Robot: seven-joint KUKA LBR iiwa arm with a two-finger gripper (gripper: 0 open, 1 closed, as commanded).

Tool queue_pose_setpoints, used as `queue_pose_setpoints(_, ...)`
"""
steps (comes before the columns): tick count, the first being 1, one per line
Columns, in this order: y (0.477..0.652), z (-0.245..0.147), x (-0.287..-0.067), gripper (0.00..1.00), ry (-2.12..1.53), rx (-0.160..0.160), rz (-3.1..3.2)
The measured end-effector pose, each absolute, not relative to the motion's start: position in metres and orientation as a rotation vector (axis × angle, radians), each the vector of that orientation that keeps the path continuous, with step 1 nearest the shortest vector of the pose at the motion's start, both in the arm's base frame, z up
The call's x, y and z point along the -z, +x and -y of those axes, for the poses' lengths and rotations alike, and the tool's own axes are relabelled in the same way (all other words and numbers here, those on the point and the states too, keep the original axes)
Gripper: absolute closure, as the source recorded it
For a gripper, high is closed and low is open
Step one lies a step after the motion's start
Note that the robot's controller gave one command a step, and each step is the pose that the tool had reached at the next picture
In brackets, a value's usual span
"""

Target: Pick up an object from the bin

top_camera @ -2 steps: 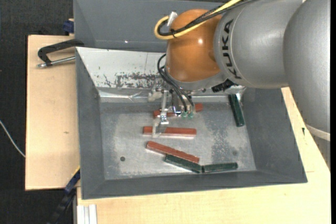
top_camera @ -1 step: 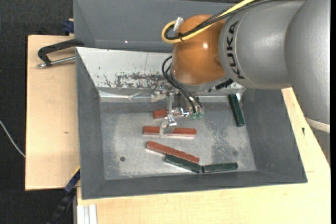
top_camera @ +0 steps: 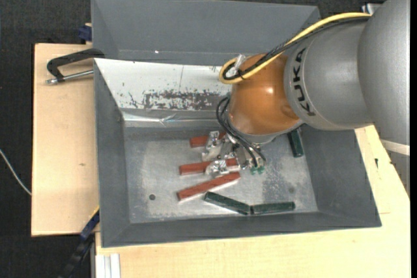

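Currently the tool (top_camera: 229, 159) sits low in the grey bin (top_camera: 107, 159), among a cluster of red-brown sticks. Spread or pressed together: cannot tell. The middle red-brown stick (top_camera: 194, 169) runs up to the tool from its left. The short red-brown stick (top_camera: 199, 140) lies just above-left and the long red-brown stick (top_camera: 207, 188) just below. A dark green stick (top_camera: 227, 202) lies below the tool, and another dark green stick (top_camera: 296, 143) lies to its right.

The one camera looks down on the grey metal bin (top_camera: 195, 26) from above and, it seems, slightly from its near side, close enough that the bin spans most of the frame, with the arm (top_camera: 345, 75) large at right.
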State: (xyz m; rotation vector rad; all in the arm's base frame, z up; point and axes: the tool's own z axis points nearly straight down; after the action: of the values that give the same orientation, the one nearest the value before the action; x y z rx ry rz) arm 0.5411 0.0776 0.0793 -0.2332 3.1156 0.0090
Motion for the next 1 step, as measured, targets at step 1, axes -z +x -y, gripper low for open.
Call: queue_pose_setpoints(1, 0.5411, -0.0776, -0.0793, 1.0, -0.232, -0.009, -3.116)
